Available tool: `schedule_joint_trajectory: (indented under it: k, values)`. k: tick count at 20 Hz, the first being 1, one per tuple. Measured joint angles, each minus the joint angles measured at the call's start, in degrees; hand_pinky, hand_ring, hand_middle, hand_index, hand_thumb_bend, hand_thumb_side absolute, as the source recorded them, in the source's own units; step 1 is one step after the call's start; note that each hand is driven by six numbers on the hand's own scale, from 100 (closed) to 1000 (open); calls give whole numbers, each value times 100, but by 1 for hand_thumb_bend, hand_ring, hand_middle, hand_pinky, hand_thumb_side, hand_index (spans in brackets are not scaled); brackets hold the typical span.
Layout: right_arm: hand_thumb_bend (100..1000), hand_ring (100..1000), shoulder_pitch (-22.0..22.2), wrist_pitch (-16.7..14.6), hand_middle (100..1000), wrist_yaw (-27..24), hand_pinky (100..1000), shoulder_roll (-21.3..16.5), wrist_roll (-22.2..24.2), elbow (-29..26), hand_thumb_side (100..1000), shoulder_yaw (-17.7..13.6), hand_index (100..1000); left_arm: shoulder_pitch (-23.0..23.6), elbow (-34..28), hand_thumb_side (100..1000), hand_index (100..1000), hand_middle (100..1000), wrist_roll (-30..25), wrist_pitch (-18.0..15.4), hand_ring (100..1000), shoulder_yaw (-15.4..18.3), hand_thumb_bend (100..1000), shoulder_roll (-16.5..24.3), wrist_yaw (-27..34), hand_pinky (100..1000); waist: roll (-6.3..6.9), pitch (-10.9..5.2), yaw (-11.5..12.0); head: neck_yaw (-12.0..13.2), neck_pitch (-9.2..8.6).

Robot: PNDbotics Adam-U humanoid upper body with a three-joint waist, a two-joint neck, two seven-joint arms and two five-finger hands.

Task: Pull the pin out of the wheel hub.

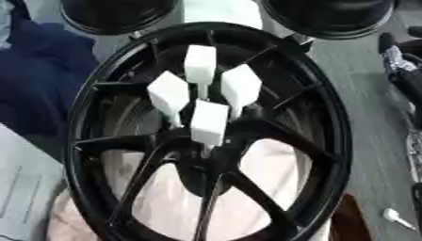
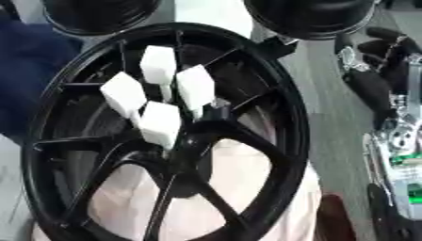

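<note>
Four white pins [image 1: 208, 122] stand in one black wheel hub [image 1: 206, 160]; right robot hand [image 2: 375, 82] unreadable.

The robot's right hand [image 2: 375, 70] shows black, rounded fingers with silver metal joints. Below it the forearm [image 2: 400, 160] is silver and black, with a green patch.

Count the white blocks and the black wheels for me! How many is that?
White blocks: 4
Black wheels: 1 big wheel, plus 2 round black things behind that may be wheels
Total: 7
</note>
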Motion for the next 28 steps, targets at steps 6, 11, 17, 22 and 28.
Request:
schedule_joint_trajectory:
  k: [6, 11, 17, 22, 28]
  values:
    - [444, 726, -12, 1, 524, 0, 803, 0, -1, 0, 256, 0, 690, 33, -3, 482, 759, 617, 3, 1, 703, 1, 202, 0, 35, 790, 7, 0, -8, -25, 5]
    - [442, 725, -14, 3, 524, 0, 803, 0, -3, 0, 257, 0, 690, 39, -28, 431, 758, 615, -29, -32, 701, -4, 206, 0, 47, 788, 14, -11, -18, -52, 46]
    - [443, 725, -17, 6, 524, 0, 802, 0, 0, -1, 258, 2, 689, 79, -371, 466, 807, 671, -436, -443, 736, -365, 285, 54, 124, 802, 38, -13, -47, -75, 46]
    - [443, 725, -19, 16, 524, 0, 802, 0, 10, -1, 258, 3, 689, 93, -554, 478, 814, 679, -927, -934, 742, -949, 302, 98, 90, 806, 53, -13, -52, -75, 45]
    - [444, 725, -39, 24, 524, 0, 802, -1, 20, -1, 258, 7, 689, -24, -418, 605, 868, 742, -1496, -1438, 787, -1453, 402, 89, -174, 821, 75, -13, -83, -74, 32]
